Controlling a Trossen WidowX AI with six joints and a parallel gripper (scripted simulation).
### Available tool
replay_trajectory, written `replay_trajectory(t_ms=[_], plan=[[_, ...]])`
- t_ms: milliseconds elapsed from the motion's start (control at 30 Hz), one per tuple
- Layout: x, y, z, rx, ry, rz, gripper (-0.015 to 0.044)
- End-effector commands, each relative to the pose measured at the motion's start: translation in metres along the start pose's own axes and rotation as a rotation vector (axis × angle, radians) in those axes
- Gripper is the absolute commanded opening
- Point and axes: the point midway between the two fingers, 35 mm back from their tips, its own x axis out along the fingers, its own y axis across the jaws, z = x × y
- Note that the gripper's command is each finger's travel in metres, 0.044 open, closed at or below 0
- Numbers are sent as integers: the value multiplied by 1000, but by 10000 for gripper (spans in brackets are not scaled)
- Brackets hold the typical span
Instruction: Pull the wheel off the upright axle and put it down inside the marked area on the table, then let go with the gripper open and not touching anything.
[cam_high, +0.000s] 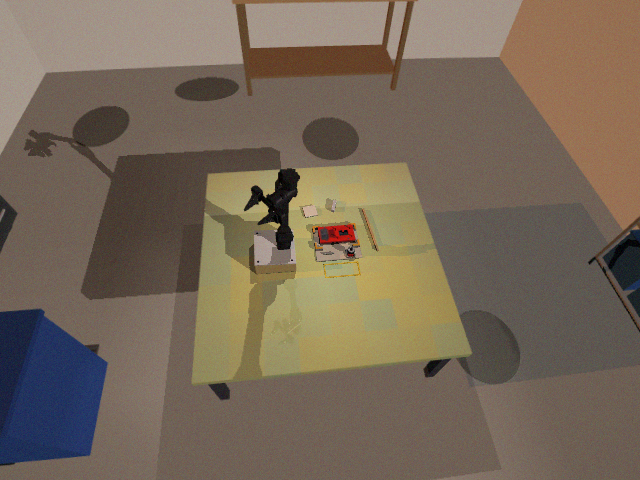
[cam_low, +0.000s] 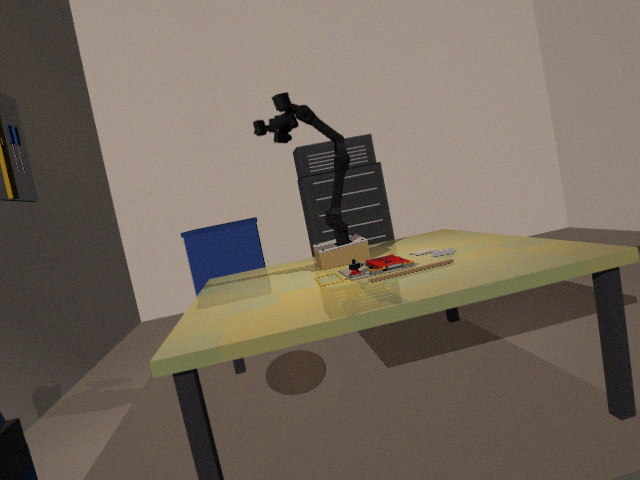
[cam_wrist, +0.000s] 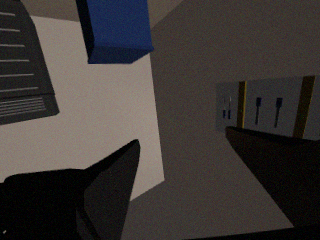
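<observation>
A small dark wheel (cam_high: 350, 251) (cam_low: 354, 267) appears to sit on the upright axle, with some red visible at it, at a corner of a pale plate (cam_high: 338, 256); it is too small to separate clearly from the axle. The marked area is a yellow rectangle outline (cam_high: 342, 276) (cam_low: 331, 283) on the table, just beside the plate; no object shows in it. My gripper (cam_high: 252, 216) (cam_wrist: 181, 137) is open and empty, high above the table and far from the wheel. In the wrist view only walls and furniture show between and beyond the fingers, not the wheel.
A red block (cam_high: 333, 228) (cam_low: 387, 261) stands on the plate beside the wheel. A thin wooden strip (cam_high: 369, 229) (cam_low: 413, 270) lies beyond it. A pale square tile (cam_high: 309, 210) and a small grey piece (cam_high: 331, 205) (cam_low: 443, 252) lie farther back. The arm stands on a box (cam_high: 273, 268) (cam_low: 343, 255).
</observation>
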Motion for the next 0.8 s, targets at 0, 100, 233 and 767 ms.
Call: replay_trajectory(t_ms=[0,100,233,767], plan=[[0,-2,0,3,-1,-5,374],[-1,-23,7,42,-18,-80,300],[-4,-58,20,110,-62,-191,300],[-42,-190,104,337,-373,-527,300]])
